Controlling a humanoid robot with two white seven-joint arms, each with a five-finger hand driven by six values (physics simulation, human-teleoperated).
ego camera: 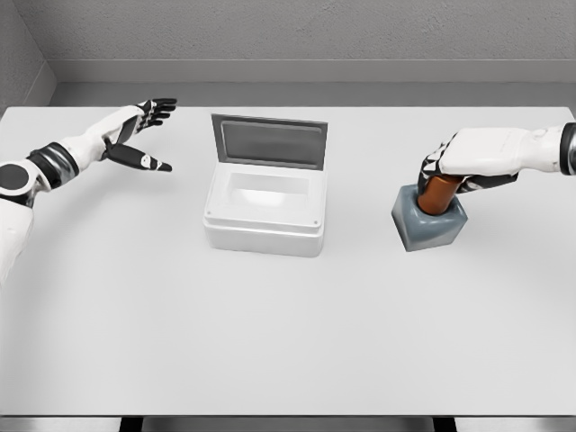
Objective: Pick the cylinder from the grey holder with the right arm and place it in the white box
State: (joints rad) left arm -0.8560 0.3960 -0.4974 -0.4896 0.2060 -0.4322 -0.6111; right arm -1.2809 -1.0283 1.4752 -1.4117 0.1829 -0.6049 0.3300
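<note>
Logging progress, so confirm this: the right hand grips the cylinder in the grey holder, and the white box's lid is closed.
Not quite. The head view shows the white box with its lid raised, not closed. The right hand does grip the cylinder in the grey holder.

No legible txt, labels or nos. anywhere.
</note>
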